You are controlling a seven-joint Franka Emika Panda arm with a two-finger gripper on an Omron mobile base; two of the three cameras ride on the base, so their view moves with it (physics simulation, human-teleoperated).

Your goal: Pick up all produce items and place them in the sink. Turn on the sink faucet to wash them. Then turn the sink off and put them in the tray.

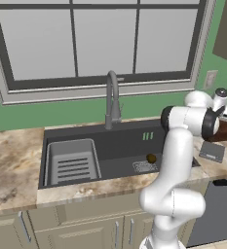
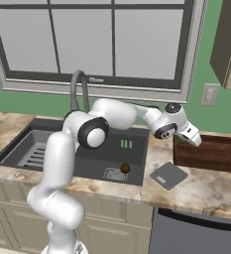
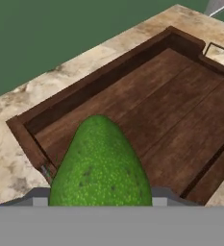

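Over the marble counter (image 2: 206,186) the gripper (image 2: 195,141) seems clamped, jaws fairly wide, on the green produce item (image 3: 101,166) above the tray (image 3: 180,120).

The dark reddish-brown wooden rectangular tray (image 3: 147,110) is lying with its plank floor bare, its raised rim being the only barrier. The bright green, bumpy produce item (image 3: 101,166) is blocking the tool (image 2: 195,139) front, above the tray's near corner.

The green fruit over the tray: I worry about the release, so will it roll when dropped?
The green fruit looks rounded and tapered, so it would probably wobble or roll. The tray has a raised rim, likely stopping it.
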